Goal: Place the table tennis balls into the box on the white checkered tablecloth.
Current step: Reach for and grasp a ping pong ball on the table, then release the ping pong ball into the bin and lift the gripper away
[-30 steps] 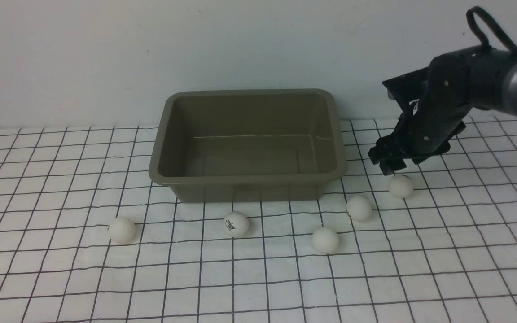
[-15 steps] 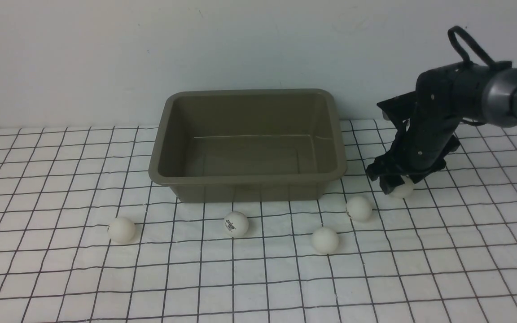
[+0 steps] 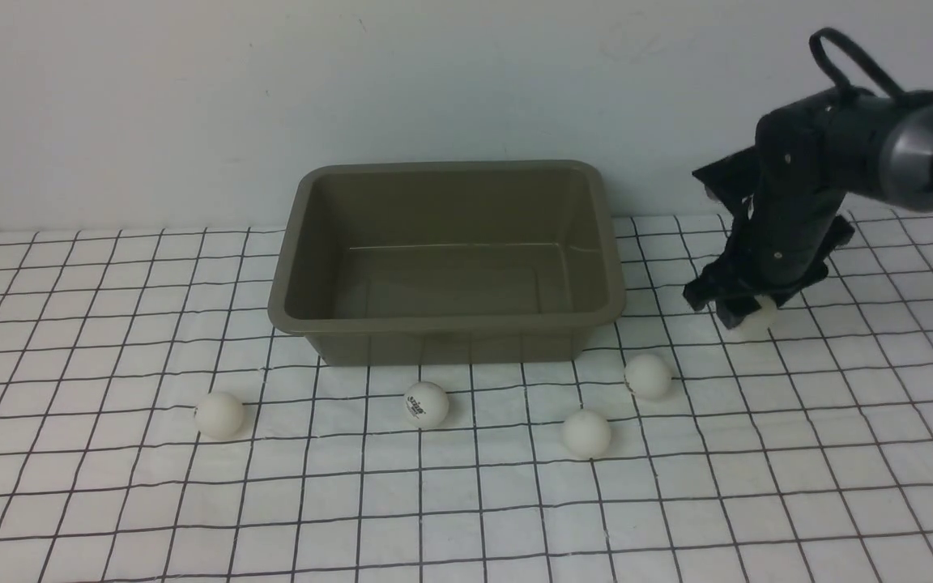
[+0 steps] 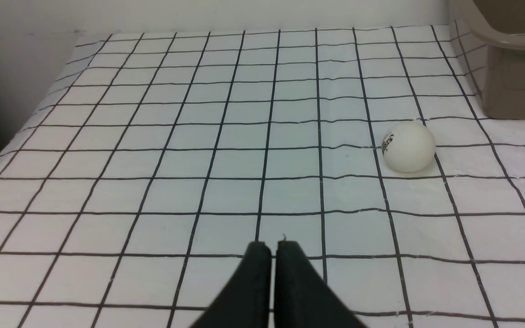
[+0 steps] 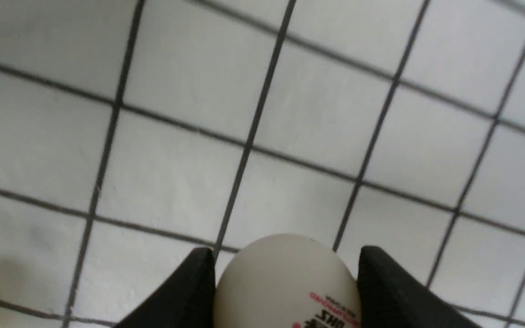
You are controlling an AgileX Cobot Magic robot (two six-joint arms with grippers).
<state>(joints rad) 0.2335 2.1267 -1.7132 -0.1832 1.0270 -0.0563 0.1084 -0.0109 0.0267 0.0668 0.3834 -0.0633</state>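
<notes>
None of the five balls (image 3: pixel 426 404) is in the box (image 3: pixel 442 325) yet: your right gripper (image 3: pixel 746 311) pinches one ball (image 5: pixel 285 287) toward the cloth's (image 3: pixel 839 453) right edge, four lie before the box's front, and your left gripper (image 4: pixel 271 248) sits closed and empty.

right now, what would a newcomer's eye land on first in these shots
The dark right hand at the far right stands out, closed on a table tennis ball just right of the big olive-grey box, which is empty. Four more balls lie strung along the checkered tablecloth in front of it.
</notes>
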